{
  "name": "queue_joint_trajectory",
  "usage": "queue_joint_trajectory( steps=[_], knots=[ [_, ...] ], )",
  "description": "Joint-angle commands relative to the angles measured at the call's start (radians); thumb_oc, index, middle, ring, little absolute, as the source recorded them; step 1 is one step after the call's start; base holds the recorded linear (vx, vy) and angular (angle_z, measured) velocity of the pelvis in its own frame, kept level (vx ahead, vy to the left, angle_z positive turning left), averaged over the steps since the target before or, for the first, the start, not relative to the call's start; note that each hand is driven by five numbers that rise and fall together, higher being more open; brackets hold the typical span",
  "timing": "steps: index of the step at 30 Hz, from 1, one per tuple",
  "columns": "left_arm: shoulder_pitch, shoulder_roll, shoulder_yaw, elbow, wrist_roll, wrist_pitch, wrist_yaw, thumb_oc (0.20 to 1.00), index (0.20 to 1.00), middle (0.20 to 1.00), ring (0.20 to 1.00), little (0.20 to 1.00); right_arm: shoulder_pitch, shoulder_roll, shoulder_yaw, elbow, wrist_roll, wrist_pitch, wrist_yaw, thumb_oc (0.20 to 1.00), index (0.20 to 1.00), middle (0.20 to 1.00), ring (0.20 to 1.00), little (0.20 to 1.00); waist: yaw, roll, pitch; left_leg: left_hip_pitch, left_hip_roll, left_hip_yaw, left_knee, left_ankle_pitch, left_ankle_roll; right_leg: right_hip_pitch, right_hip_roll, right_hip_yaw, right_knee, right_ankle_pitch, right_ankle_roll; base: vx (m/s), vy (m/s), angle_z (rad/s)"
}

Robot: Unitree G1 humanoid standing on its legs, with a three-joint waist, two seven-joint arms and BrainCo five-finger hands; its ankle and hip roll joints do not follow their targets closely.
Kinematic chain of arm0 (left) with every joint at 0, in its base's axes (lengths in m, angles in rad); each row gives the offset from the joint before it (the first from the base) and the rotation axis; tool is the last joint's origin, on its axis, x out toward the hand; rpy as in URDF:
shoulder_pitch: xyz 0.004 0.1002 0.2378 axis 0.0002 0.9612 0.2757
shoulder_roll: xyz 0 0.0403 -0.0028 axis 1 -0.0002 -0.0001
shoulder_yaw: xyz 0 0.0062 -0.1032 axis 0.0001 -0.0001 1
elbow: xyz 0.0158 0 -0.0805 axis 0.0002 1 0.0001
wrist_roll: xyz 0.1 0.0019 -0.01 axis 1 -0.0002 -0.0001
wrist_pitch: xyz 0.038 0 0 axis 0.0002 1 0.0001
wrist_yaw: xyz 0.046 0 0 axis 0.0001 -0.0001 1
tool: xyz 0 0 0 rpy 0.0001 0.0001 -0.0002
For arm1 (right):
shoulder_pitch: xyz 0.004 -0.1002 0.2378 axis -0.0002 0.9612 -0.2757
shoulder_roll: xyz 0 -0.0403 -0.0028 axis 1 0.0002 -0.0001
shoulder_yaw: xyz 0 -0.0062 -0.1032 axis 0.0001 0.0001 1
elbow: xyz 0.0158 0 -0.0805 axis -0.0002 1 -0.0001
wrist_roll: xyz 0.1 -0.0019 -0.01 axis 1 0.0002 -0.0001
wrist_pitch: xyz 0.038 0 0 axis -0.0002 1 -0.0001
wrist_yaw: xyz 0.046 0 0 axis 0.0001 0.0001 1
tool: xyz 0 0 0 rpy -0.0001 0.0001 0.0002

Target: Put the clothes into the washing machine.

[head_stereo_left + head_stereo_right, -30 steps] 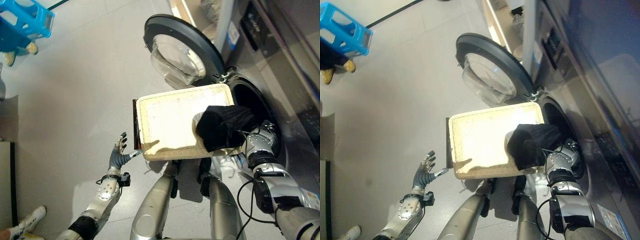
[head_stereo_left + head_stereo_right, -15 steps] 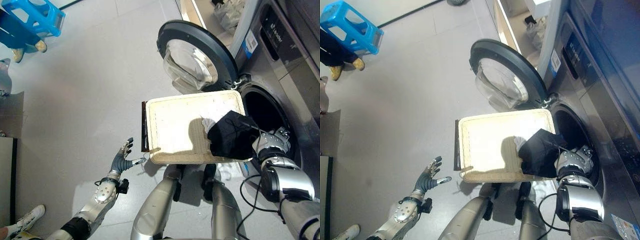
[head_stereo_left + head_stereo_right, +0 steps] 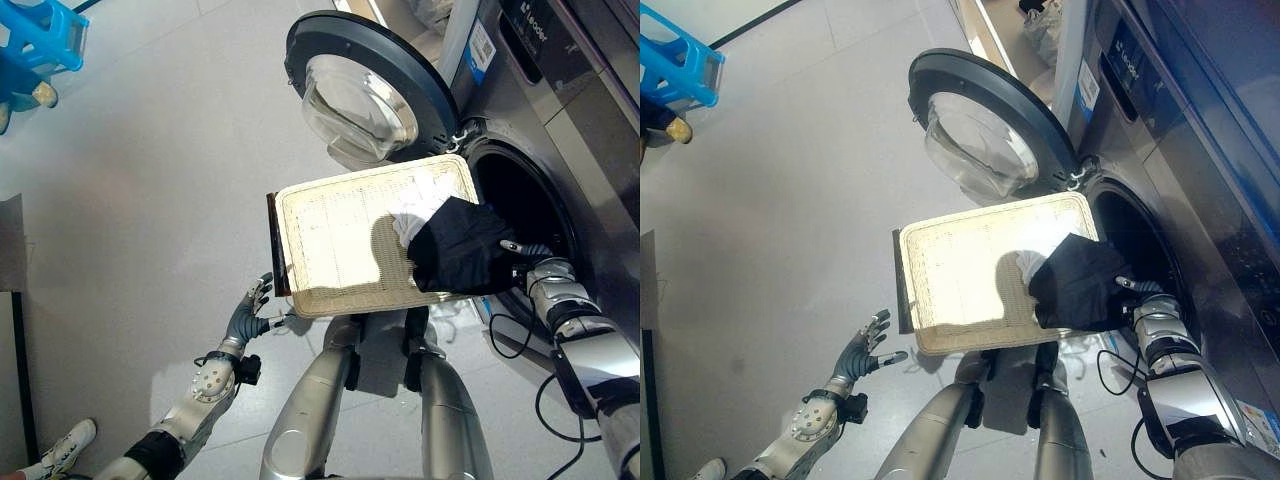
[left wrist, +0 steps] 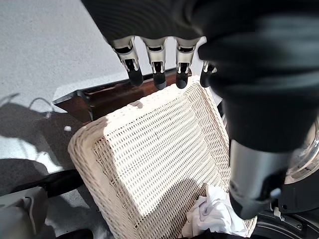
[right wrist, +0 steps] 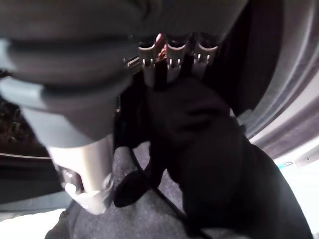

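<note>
The black garment [image 3: 462, 255] hangs off the drum-side end of the wicker basket [image 3: 335, 240], draped toward the washing machine's opening [image 3: 520, 215], with the right hand [image 3: 530, 258] open beside it: the right wrist view shows its fingers [image 5: 172, 62] straight beside the dark cloth. Compared with a second ago, the bundle sits in about the same place on the basket's edge, and the garment is not yet inside the drum. A white garment [image 3: 420, 205] lies in the basket just beside it. The open door [image 3: 365, 85] stands clear. The left hand [image 3: 248, 315] hovers by the basket's dark end [image 3: 272, 245], fingers spread, holding nothing.
</note>
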Motion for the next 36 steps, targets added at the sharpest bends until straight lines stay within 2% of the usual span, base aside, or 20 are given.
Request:
queue_joint_trajectory(
  steps=[1, 4, 6, 8, 13, 17, 18, 21, 22, 28, 33, 36],
  knots=[
    [0.038, -0.011, 0.078, -0.051, 0.022, -0.031, 0.027, 1.000, 1.000, 1.000, 1.000, 1.000, 0.035, -0.188, 0.004, -0.048, 0.007, -0.102, -0.013, 1.000, 1.000, 1.000, 1.000, 1.000, -0.052, 0.008, -0.013, -0.004, -0.002, -0.031, -0.003, -0.006, 0.000, 0.043, 0.049, -0.044, 0.001, 0.013, -0.005, -0.04, 0.112, -0.08],
    [0.051, -0.022, 0.098, -0.052, 0.019, -0.027, 0.034, 1.000, 1.000, 1.000, 1.000, 1.000, 0.108, -0.141, -0.047, -0.145, 0.177, -0.128, 0.029, 1.000, 1.000, 1.000, 1.000, 1.000, -0.065, -0.001, -0.013, 0.001, 0.001, -0.017, -0.014, -0.008, 0.003, 0.040, 0.053, -0.031, -0.012, 0.025, 0.003, -0.02, 0.115, -0.13],
    [0.057, -0.037, 0.115, -0.042, 0.019, -0.031, 0.035, 1.000, 1.000, 1.000, 1.000, 1.000, 0.163, -0.091, -0.080, -0.210, 0.194, -0.151, 0.030, 1.000, 1.000, 1.000, 1.000, 1.000, -0.077, -0.007, -0.013, 0.005, 0.001, -0.008, -0.022, -0.007, 0.005, 0.038, 0.055, -0.021, -0.024, 0.036, 0.007, -0.04, 0.135, -0.09],
    [0.064, -0.057, 0.129, -0.040, 0.027, -0.029, 0.046, 1.000, 1.000, 1.000, 1.000, 1.000, 0.248, -0.018, -0.086, -0.309, 0.172, -0.189, -0.011, 1.000, 1.000, 1.000, 1.000, 1.000, -0.091, -0.017, -0.013, 0.009, 0.001, 0.006, -0.032, -0.006, 0.008, 0.032, 0.058, -0.006, -0.038, 0.054, 0.015, -0.05, 0.153, -0.10],
    [0.082, -0.090, 0.151, -0.041, 0.035, -0.038, 0.070, 1.000, 1.000, 1.000, 1.000, 1.000, 0.364, 0.056, -0.049, -0.469, 0.054, -0.217, -0.128, 1.000, 1.000, 1.000, 1.000, 1.000, -0.116, -0.028, -0.013, 0.018, 0.002, 0.033, -0.054, -0.004, 0.014, 0.026, 0.060, 0.018, -0.058, 0.078, 0.028, -0.05, 0.132, -0.19],
    [0.084, -0.109, 0.165, -0.042, 0.032, -0.039, 0.086, 1.000, 1.000, 1.000, 1.000, 1.000, 0.416, 0.092, -0.007, -0.567, -0.059, -0.202, -0.191, 1.000, 1.000, 1.000, 1.000, 1.000, -0.128, -0.032, -0.013, 0.016, 0.004, 0.043, -0.068, 0.001, 0.016, 0.017, 0.060, 0.032, -0.068, 0.093, 0.036, -0.05, 0.114, -0.17],
    [0.090, -0.119, 0.177, -0.050, 0.033, -0.034, 0.096, 1.000, 1.000, 1.000, 1.000, 1.000, 0.451, 0.095, 0.033, -0.652, -0.175, -0.162, -0.224, 1.000, 1.000, 1.000, 1.000, 1.000, -0.137, -0.035, -0.013, 0.013, 0.005, 0.051, -0.076, 0.004, 0.017, 0.009, 0.058, 0.039, -0.075, 0.102, 0.044, -0.06, 0.149, -0.16],
    [0.096, -0.126, 0.187, -0.053, 0.034, -0.033, 0.103, 1.000, 1.000, 1.000, 1.000, 1.000, 0.476, 0.100, 0.059, -0.719, -0.247, -0.140, -0.247, 1.000, 1.000, 1.000, 1.000, 1.000, -0.144, -0.039, -0.013, 0.012, 0.005, 0.056, -0.083, 0.005, 0.019, 0.004, 0.058, 0.045, -0.082, 0.109, 0.050, -0.04, 0.109, -0.14],
    [0.097, -0.133, 0.195, -0.050, 0.027, -0.032, 0.109, 1.000, 1.000, 1.000, 1.000, 1.000, 0.492, 0.104, 0.084, -0.768, -0.337, -0.113, -0.264, 1.000, 1.000, 1.000, 1.000, 1.000, -0.150, -0.041, -0.013, 0.013, 0.005, 0.060, -0.092, 0.006, 0.019, 0.000, 0.058, 0.051, -0.087, 0.115, 0.055, -0.02, 0.081, -0.13],
    [0.078, -0.139, 0.205, -0.028, 0.010, -0.028, 0.099, 1.000, 1.000, 1.000, 1.000, 1.000, 0.463, 0.063, 0.138, -0.766, -0.528, -0.046, -0.308, 1.000, 1.000, 1.000, 1.000, 1.000, -0.147, -0.035, -0.013, 0.017, 0.001, 0.065, -0.112, 0.013, 0.019, 0.004, 0.052, 0.059, -0.104, 0.123, 0.067, -0.01, 0.072, -0.09],
    [0.052, -0.127, 0.194, 0.000, -0.009, -0.025, 0.091, 1.000, 1.000, 1.000, 1.000, 1.000, 0.365, -0.006, 0.159, -0.683, -0.591, 0.010, -0.345, 1.000, 1.000, 1.000, 1.000, 1.000, -0.127, -0.024, -0.013, 0.004, -0.002, 0.062, -0.109, 0.015, 0.019, -0.003, 0.043, 0.045, -0.103, 0.123, 0.074, 0.01, -0.008, 0.02],
    [0.035, -0.123, 0.189, 0.031, -0.032, -0.028, 0.084, 1.000, 1.000, 1.000, 1.000, 1.000, 0.277, -0.046, 0.170, -0.594, -0.557, 0.043, -0.304, 1.000, 1.000, 1.000, 1.000, 1.000, -0.111, -0.017, -0.013, -0.005, -0.003, 0.055, -0.103, 0.014, 0.018, -0.007, 0.039, 0.034, -0.096, 0.119, 0.076, 0.03, -0.026, 0.13]
  ],
)
